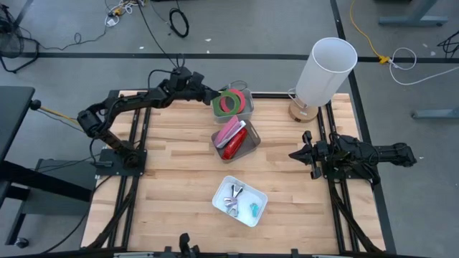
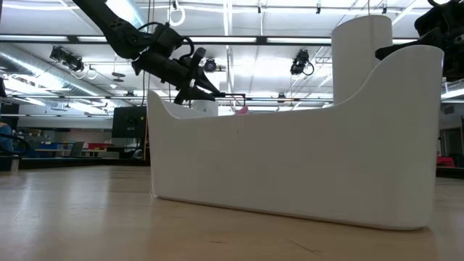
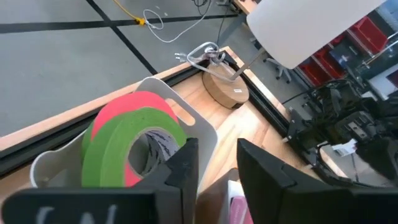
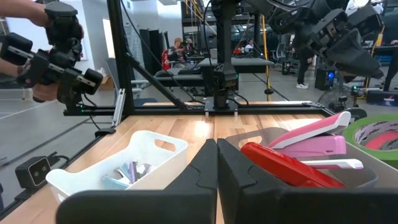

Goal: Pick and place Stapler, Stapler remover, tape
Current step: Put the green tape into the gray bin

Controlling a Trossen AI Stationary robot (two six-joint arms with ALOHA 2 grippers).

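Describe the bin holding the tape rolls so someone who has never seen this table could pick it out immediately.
Start at the tall white lamp on the table's far edge; the tape bin sits beside it, on the left arm's side. The left gripper hovers at it, and green and red-pink tape rolls stand inside. The next bin holds pink and red staplers, and the white tray nearest the front holds small metal tools.

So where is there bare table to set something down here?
Bare wood lies left of the stapler bin and white tray, and between them and the right gripper. It is crowded at the far edge: tape bin, left gripper, lamp.
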